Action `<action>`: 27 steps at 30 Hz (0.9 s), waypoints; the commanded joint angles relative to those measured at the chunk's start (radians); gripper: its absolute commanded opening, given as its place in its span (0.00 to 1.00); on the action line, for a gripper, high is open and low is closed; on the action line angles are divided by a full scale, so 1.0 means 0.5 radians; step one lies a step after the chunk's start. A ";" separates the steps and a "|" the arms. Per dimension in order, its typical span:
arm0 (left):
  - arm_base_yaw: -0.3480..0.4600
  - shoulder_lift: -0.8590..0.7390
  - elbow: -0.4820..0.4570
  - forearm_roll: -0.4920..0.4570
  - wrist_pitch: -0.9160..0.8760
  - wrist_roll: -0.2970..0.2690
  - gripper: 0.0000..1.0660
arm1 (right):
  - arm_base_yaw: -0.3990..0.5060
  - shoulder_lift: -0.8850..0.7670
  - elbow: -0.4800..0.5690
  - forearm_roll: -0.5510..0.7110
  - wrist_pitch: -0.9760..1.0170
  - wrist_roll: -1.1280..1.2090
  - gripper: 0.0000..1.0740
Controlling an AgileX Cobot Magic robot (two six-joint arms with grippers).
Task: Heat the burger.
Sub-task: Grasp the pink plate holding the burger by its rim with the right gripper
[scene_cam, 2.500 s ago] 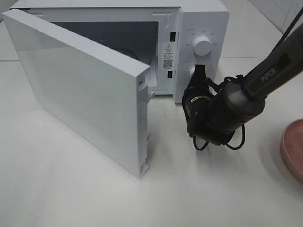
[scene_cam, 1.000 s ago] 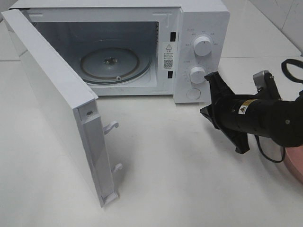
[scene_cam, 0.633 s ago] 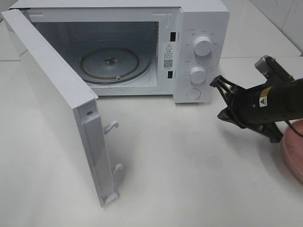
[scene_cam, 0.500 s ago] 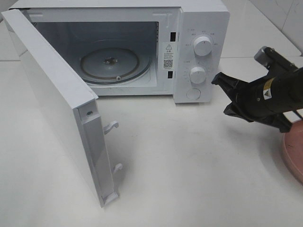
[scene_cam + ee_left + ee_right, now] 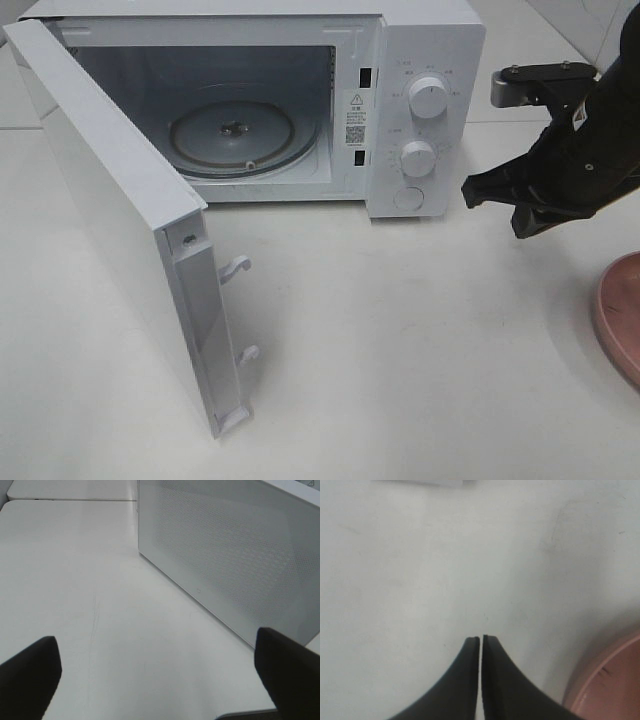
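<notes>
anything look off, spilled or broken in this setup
Nothing looks spilled or damaged. The microwave door stands wide open, showing a bare glass turntable. The right gripper is shut on nothing above the table, near the pink plate at the edge of view.

This looks like a robot test bench staged as a kitchen corner. A white microwave (image 5: 425, 60) stands with its door (image 5: 120, 200) open, showing a glass turntable (image 5: 235, 135). It sits on a plain white tabletop (image 5: 400, 350) beside a pink plate (image 5: 620, 310) and a black robot arm (image 5: 590, 150).

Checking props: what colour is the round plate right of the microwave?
The plate is pink, clearest in the exterior high view.
</notes>
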 commanded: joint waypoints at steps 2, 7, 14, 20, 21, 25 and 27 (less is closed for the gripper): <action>0.008 -0.034 0.000 -0.008 -0.018 -0.008 0.92 | -0.010 -0.022 -0.042 0.020 0.228 -0.328 0.11; 0.008 -0.034 0.000 -0.008 -0.018 -0.008 0.92 | -0.012 -0.022 -0.042 0.022 0.358 -0.502 0.39; 0.008 -0.034 0.000 -0.008 -0.018 -0.008 0.92 | -0.116 -0.024 -0.008 0.012 0.388 -0.514 0.76; 0.008 -0.034 0.000 -0.008 -0.018 -0.008 0.92 | -0.224 -0.024 0.124 0.006 0.398 -0.512 0.88; 0.008 -0.034 0.000 -0.008 -0.018 -0.008 0.92 | -0.262 -0.024 0.170 0.006 0.398 -0.514 0.86; 0.008 -0.034 0.000 -0.008 -0.018 -0.008 0.92 | -0.314 -0.024 0.236 0.006 0.374 -0.504 0.85; 0.008 -0.034 0.000 -0.008 -0.018 -0.008 0.92 | -0.344 -0.024 0.284 0.010 0.328 -0.498 0.84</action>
